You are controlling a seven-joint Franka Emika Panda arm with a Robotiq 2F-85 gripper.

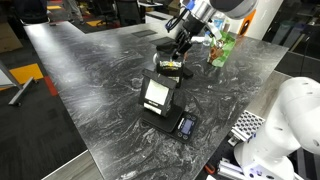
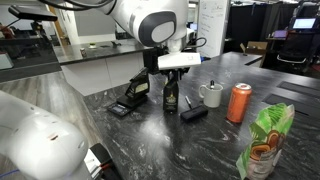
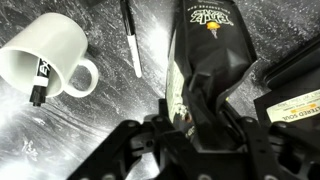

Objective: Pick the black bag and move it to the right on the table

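The end effector (image 3: 190, 128) is about half open, its fingers (image 3: 150, 140) closing around the upper end of the black bag (image 3: 208, 60), which is upright below it in an exterior view (image 2: 171, 97). Whether the bag's bottom touches the surface (image 2: 215, 140) cannot be told. In the wrist view a white mug (image 3: 45, 62) and a pen (image 3: 131, 40) lie apart from the end effector on one side. A second black bag, with a white label (image 1: 157, 97), sits near it. An orange can (image 2: 239, 103) and a green bag (image 2: 268, 140) stand farther from it. The surface is dark grey, swirled and glossy. The room behind holds blurred desks.
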